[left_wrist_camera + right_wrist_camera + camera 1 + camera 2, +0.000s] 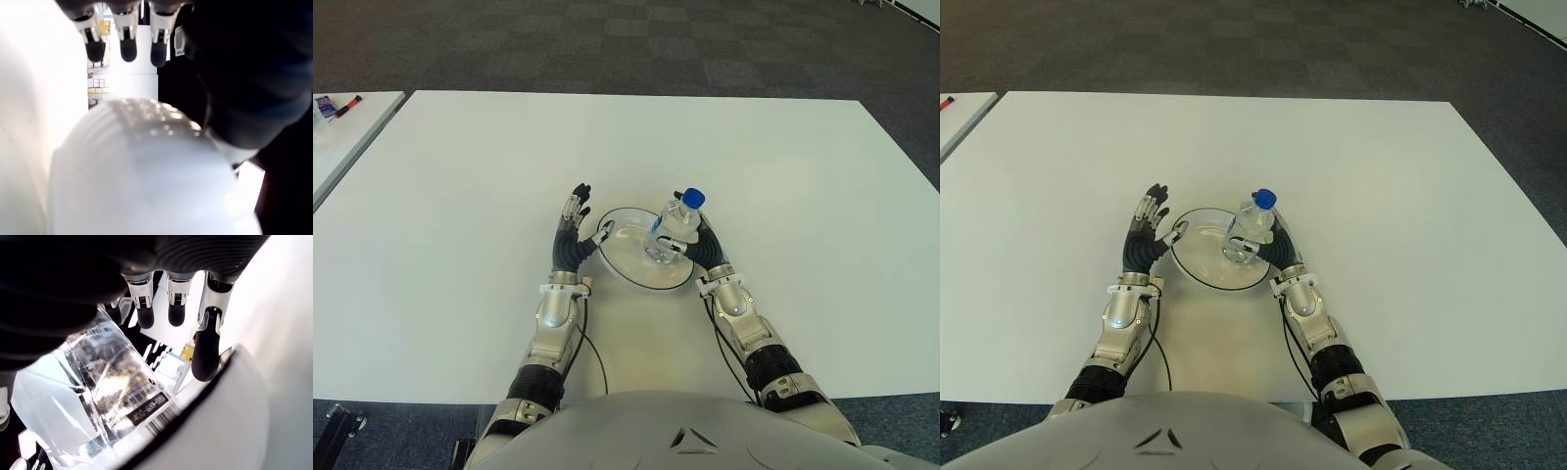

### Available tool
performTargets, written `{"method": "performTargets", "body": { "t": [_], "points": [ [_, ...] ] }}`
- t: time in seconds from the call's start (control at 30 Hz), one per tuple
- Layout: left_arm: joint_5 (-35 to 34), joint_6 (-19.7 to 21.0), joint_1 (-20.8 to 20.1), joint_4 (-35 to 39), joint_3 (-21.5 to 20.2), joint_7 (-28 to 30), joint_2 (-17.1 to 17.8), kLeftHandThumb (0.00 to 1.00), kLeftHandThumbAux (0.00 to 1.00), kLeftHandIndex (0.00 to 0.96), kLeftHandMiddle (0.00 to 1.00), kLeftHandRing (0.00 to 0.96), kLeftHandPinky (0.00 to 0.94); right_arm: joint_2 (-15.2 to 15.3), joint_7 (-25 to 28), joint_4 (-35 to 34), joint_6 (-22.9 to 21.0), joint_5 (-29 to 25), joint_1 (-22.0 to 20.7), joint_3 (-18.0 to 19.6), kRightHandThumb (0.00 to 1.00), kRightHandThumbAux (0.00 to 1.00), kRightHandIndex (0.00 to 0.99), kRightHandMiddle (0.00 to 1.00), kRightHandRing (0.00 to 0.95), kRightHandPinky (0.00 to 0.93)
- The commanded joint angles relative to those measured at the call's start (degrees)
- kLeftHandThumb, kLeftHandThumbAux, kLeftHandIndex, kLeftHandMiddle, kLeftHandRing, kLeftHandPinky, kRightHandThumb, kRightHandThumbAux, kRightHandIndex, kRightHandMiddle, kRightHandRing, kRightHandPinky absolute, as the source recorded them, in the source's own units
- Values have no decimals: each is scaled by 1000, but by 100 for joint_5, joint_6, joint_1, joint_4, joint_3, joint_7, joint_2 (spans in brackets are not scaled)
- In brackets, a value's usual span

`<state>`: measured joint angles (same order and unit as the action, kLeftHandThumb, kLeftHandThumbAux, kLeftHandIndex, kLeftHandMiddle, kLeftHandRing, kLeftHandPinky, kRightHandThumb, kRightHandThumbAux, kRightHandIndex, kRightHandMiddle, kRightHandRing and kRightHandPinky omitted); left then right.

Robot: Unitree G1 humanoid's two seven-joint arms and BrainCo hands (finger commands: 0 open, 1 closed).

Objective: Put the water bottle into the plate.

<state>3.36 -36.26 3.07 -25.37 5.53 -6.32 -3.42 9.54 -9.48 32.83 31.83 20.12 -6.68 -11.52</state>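
Dark carpet tiles can be seen all around a big white table (764, 157), and a second white table with a marker on it is caught at the robot's far left.

Near the robot's edge of the table sits a shallow white plate (628, 260). The water bottle (677, 223) with its blue cap (693, 199) is seen upright-ish over the right part of the plate, base down by the plate's surface, tilted a little toward the right. It is flanked by the right hand (690, 242), whose fingers (205, 350) look extended past the bottle in the right wrist view rather than wrapped tight. So a loose cradle is the best guess, not a firm clamp, though contact along the palm side can't be ruled out.

The left hand (576, 227) is held just beside the plate's left rim, fingers (128, 41) spread and nothing gripped, with the thumb very near or on the rim.

Risks, as judged from here:
- The bottle could be tipped over if the right hand is pulled away sideways, since the bottle is tall, light-looking and already leaning.
- The plate's sloped inner wall could let the base slide, so the bottle might roll off the rim.
- The plate could be nudged by the left thumb if that arm is shifted.
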Motion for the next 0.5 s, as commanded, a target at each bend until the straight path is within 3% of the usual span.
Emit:
{"method": "performTargets", "body": {
  "t": [0.03,0.5],
  "points": [
    [39,31,-22,-78,40,-54,-239,255,844,63,101,80,95,37,81,237,-223,23,111,-20,577,462,0,0,0,94],
    [-2,56,-61,-159,53,-1,-242,236,839,58,98,79,90,42,91,225,-326,21,127,-5,578,469,0,0,0,103]
  ]
}}
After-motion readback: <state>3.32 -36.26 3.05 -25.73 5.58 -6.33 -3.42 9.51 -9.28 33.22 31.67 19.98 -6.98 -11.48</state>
